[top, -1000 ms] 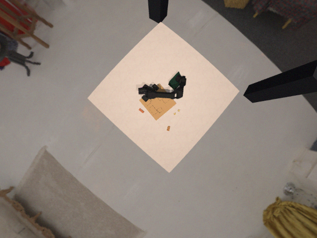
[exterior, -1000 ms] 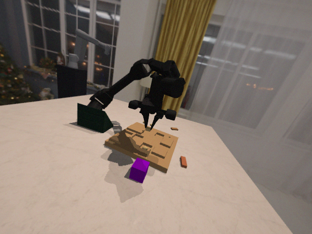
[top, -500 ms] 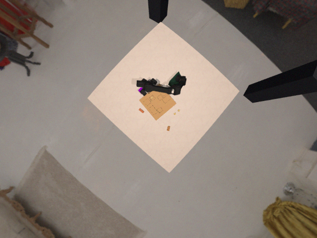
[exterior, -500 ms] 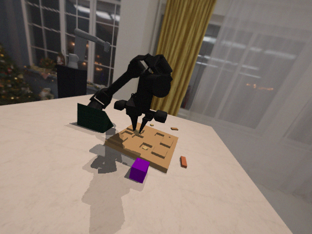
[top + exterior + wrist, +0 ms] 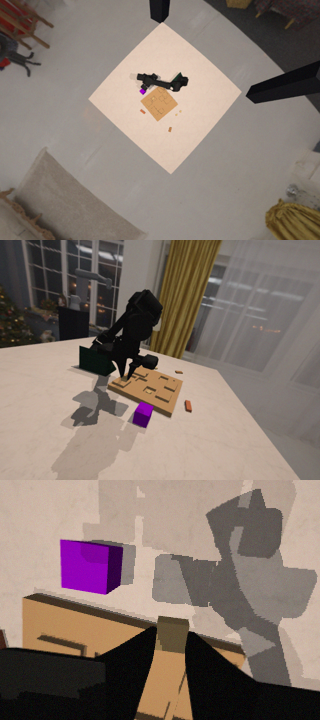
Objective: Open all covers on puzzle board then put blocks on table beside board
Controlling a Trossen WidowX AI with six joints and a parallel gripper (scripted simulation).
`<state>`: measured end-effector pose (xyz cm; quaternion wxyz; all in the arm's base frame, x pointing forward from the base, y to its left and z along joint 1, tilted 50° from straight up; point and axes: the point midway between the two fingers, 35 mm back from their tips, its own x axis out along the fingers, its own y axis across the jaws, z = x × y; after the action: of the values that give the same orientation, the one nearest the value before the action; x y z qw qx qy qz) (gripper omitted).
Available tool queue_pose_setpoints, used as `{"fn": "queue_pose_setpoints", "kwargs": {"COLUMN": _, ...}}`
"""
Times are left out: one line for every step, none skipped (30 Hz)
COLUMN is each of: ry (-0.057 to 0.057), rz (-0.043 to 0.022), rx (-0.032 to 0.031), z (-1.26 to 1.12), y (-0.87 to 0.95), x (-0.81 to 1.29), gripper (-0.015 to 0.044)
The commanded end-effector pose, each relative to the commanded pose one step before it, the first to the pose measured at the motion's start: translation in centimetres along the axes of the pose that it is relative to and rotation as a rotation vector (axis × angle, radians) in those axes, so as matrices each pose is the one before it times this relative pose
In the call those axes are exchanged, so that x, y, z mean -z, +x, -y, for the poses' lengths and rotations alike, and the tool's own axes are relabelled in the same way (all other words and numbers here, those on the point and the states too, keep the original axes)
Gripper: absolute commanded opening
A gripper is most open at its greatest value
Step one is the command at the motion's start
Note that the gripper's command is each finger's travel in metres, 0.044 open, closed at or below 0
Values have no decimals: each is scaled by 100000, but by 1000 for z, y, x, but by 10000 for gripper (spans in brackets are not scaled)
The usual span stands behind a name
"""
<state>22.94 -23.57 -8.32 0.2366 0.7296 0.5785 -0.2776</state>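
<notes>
Between our black gripper's fingers we clamp a small tan wooden block, over the near edge of the tan wooden puzzle board. Beside that edge, a purple cube rests on the pale marble table.

One arm with one gripper, closed on one small tan block. One board lies on one table, and one dark green base stands beside it. Loose on the table are one purple cube, two orange blocks and two tiny yellow pieces; the covers on the board are too faint to count surely.
</notes>
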Motion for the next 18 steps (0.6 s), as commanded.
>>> {"fn": "queue_pose_setpoints", "kwargs": {"ry": -375, "rz": -918, "rx": 660, "z": 1455, "y": 475, "x": -1221, "gripper": 80}}
{"fn": "queue_pose_setpoints", "kwargs": {"ry": -71, "rz": -187, "rx": 7, "z": 294, "y": 76, "x": -255, "gripper": 80}}
{"fn": "queue_pose_setpoints", "kwargs": {"ry": -74, "rz": -192, "rx": 4, "z": 296, "y": 78, "x": -250, "gripper": 80}}
{"fn": "queue_pose_setpoints", "kwargs": {"ry": -62, "rz": -160, "rx": 2, "z": 241, "y": 64, "x": -200, "gripper": 80}}
{"fn": "queue_pose_setpoints", "kwargs": {"ry": -38, "rz": -97, "rx": 0, "z": 145, "y": 39, "x": -119, "gripper": 80}}
{"fn": "queue_pose_setpoints", "kwargs": {"ry": -13, "rz": -33, "rx": 0, "z": 48, "y": 13, "x": -39, "gripper": 80}}
{"fn": "queue_pose_setpoints", "kwargs": {"ry": 0, "rz": 0, "rx": 0, "z": 0, "y": 0, "x": 0, "gripper": 80}}
{"fn": "queue_pose_setpoints", "kwargs": {"ry": 0, "rz": 2, "rx": -1, "z": -4, "y": 27, "x": -3, "gripper": 80}}
{"fn": "queue_pose_setpoints", "kwargs": {"ry": 0, "rz": 5, "rx": -3, "z": -12, "y": 81, "x": -9, "gripper": 80}}
{"fn": "queue_pose_setpoints", "kwargs": {"ry": 0, "rz": 8, "rx": -4, "z": -20, "y": 135, "x": -14, "gripper": 80}}
{"fn": "queue_pose_setpoints", "kwargs": {"ry": 0, "rz": 9, "rx": -5, "z": -23, "y": 164, "x": -16, "gripper": 80}}
{"fn": "queue_pose_setpoints", "kwargs": {"ry": 0, "rz": 9, "rx": -5, "z": -23, "y": 164, "x": -16, "gripper": 80}}
{"fn": "queue_pose_setpoints", "kwargs": {"ry": 0, "rz": 8, "rx": -5, "z": -22, "y": 164, "x": -15, "gripper": 80}}
{"fn": "queue_pose_setpoints", "kwargs": {"ry": 0, "rz": 8, "rx": -5, "z": -21, "y": 164, "x": -14, "gripper": 80}}
{"fn": "queue_pose_setpoints", "kwargs": {"ry": -1, "rz": 7, "rx": -5, "z": -21, "y": 164, "x": -14, "gripper": 80}}
{"fn": "queue_pose_setpoints", "kwargs": {"ry": -1, "rz": 7, "rx": -5, "z": -20, "y": 164, "x": -13, "gripper": 80}}
{"fn": "queue_pose_setpoints", "kwargs": {"ry": -1, "rz": 6, "rx": -5, "z": -19, "y": 164, "x": -13, "gripper": 80}}
{"fn": "queue_pose_setpoints", "kwargs": {"ry": -1, "rz": 6, "rx": -5, "z": -19, "y": 166, "x": -12, "gripper": 80}}
